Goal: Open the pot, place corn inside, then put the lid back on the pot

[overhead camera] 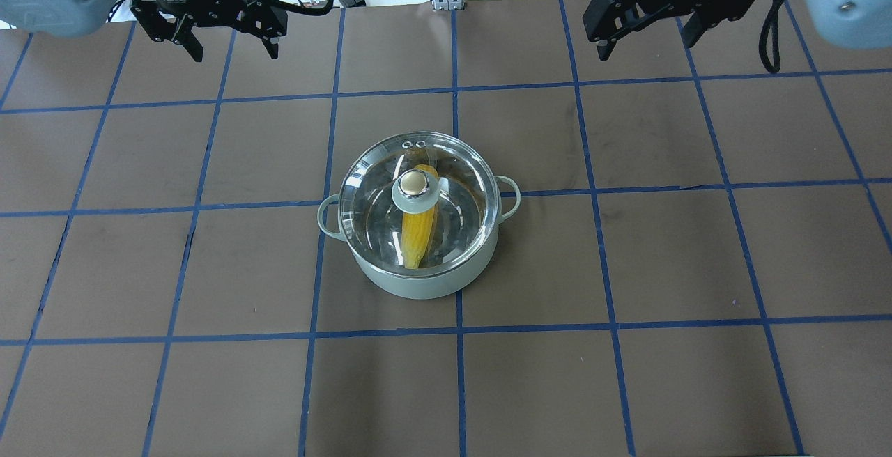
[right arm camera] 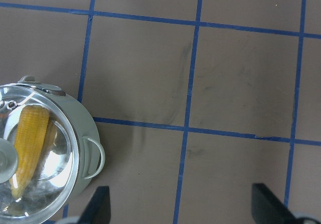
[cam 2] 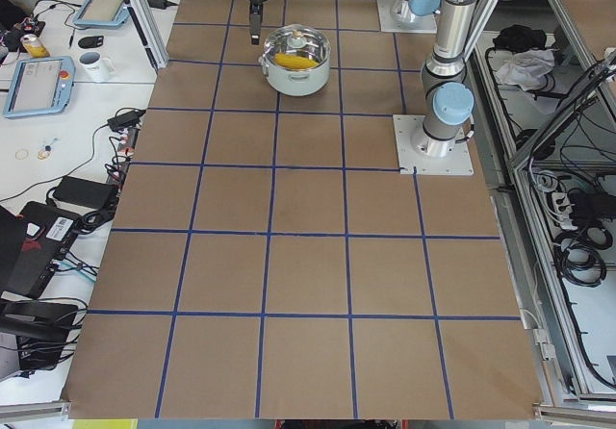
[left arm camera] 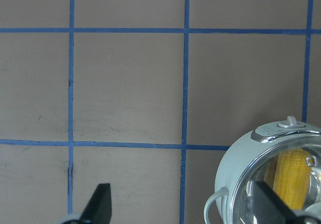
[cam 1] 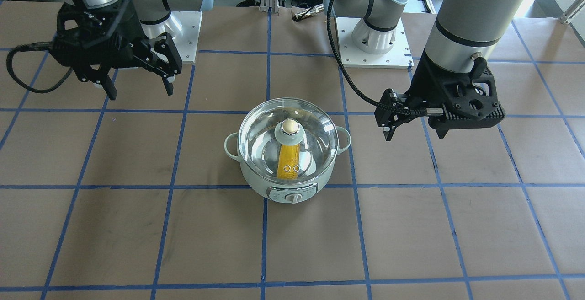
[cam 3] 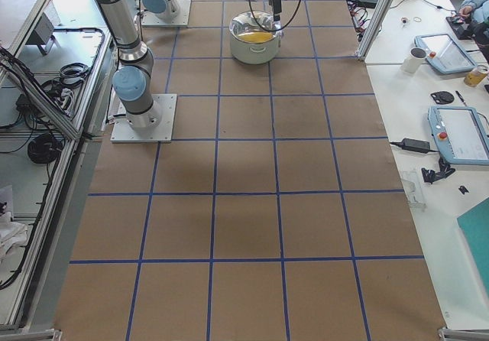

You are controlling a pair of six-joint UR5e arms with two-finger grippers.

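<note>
**Operator:** Report the position of the pot (overhead camera: 426,285) and its contents.

**Technician:** In the overhead view the pot stands near the middle of the table (overhead camera: 627,387), with its loop handles at 3 and 9 o'clock. The lid (overhead camera: 456,189) is seated on the rim, with its vent rings at 12 o'clock. The corn (overhead camera: 418,230) lies inside, visible through the glass. It runs from 12 to 6 o'clock, with the narrow tip toward 6 and the thick end under the knob (overhead camera: 414,182).

**Operator:** Report both grippers.

**Technician:** The left gripper (overhead camera: 235,51) hangs between 10 and 11 o'clock from the pot, well apart from it. Its jaws are spread wide and hold nothing. The right gripper (overhead camera: 644,44) hangs at about 2 o'clock, also well apart from the pot, with its jaws wide and empty. Each wrist view shows both fingertips far apart above bare table, with the pot at the frame edge.
</note>
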